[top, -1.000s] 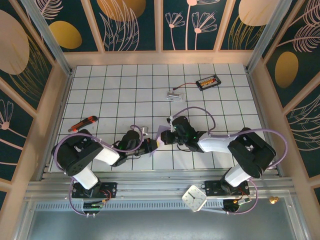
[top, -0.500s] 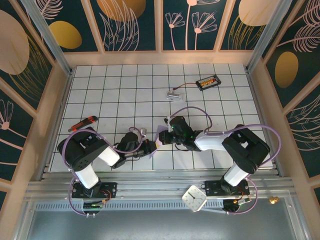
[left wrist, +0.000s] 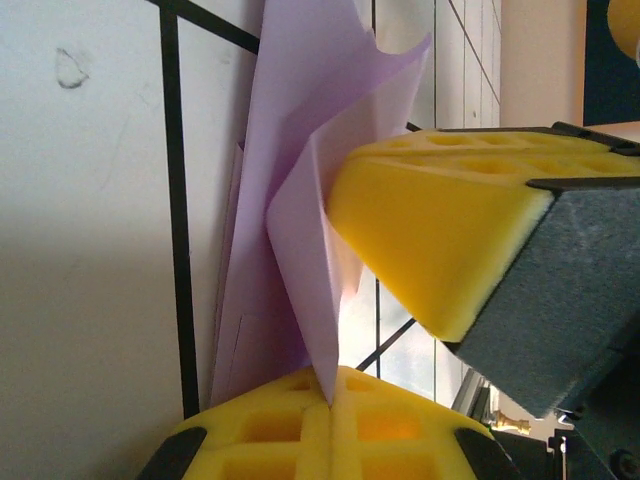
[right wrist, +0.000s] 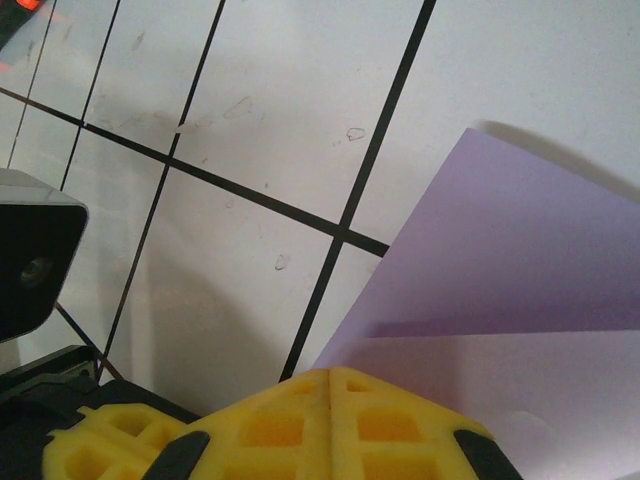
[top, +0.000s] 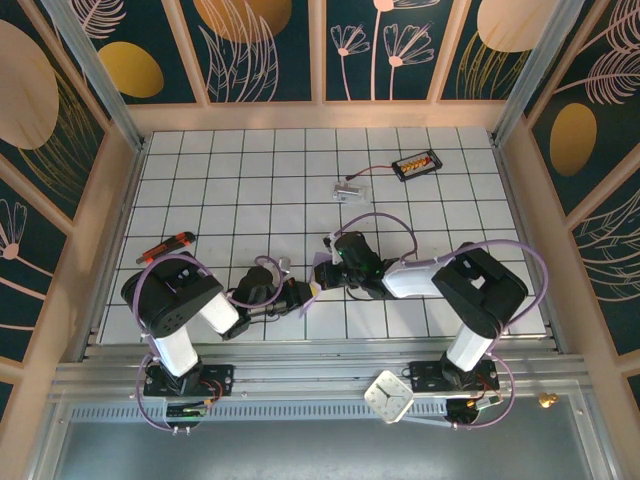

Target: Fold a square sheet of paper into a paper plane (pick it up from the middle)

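Top external view: my right jaws have edged leftward and finished clamping the square sheet of paper (top: 320, 268), part-folded and standing up off the desk (top: 250, 170) near its front middle. My left jaws pinch it too, so I judge creasing can proceed.

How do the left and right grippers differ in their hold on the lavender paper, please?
The left gripper pinches a fold of the lavender paper; the right gripper pinches beside a corner of a broad flap. From above, the left one comes from the left, the right one from the right. Both are shut on it.
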